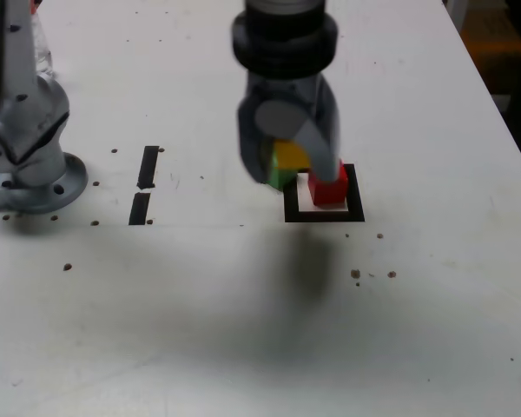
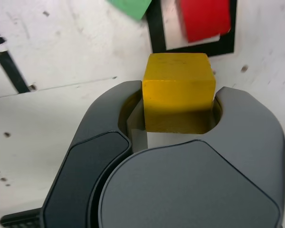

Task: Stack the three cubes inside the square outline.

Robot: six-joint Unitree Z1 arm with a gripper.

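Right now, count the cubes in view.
3: the red cube sits inside the square outline, the yellow cube is clamped in the hand, the green cube lies beside the outline.

You will find no readable text, label, brand, number or sign in either view. The white tabletop carries only dark specks and black tape marks, none forming a character. The faces of the small red cube, the small yellow cube and the small green cube that you can see are plain, with no printing. The dark grey gripper housing and the grey arm base show no legible marking.
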